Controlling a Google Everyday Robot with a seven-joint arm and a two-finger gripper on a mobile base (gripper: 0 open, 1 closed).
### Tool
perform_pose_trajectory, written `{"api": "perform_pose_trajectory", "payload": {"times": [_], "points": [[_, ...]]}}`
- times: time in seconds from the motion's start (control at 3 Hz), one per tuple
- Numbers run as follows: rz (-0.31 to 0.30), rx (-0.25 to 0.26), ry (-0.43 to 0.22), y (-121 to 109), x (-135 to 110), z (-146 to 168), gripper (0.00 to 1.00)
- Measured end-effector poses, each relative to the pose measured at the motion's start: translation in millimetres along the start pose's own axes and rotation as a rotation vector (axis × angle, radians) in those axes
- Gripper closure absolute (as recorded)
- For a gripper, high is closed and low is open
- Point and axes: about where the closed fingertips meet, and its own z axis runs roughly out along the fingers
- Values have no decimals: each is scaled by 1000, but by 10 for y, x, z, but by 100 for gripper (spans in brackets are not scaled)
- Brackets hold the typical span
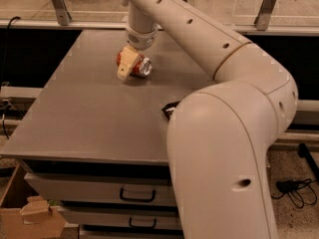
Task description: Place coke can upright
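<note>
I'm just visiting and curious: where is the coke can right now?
The coke can lies on its side on the far half of the table, left of centre in the camera view, with the gripper right at it.

Matt grey table top [84,118], smooth cream plastic arm shell [224,143] with a soft sheen, matt tan gripper [130,68] low over the far table beside the coke can [142,66], glossy red metal, bright silver end, dull brown cardboard box [27,218], smooth grey drawer fronts [75,189].
</note>
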Motion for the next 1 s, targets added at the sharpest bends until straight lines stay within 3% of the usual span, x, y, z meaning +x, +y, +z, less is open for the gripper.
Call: {"api": "perform_pose_trajectory", "payload": {"times": [0.33, 0.67, 1.0], "points": [[61, -15, -8, -43, -58, 59, 18], [66, -40, -44, 44, -240, 8, 41], [21, -52, -109, 202, -484, -230, 64]]}}
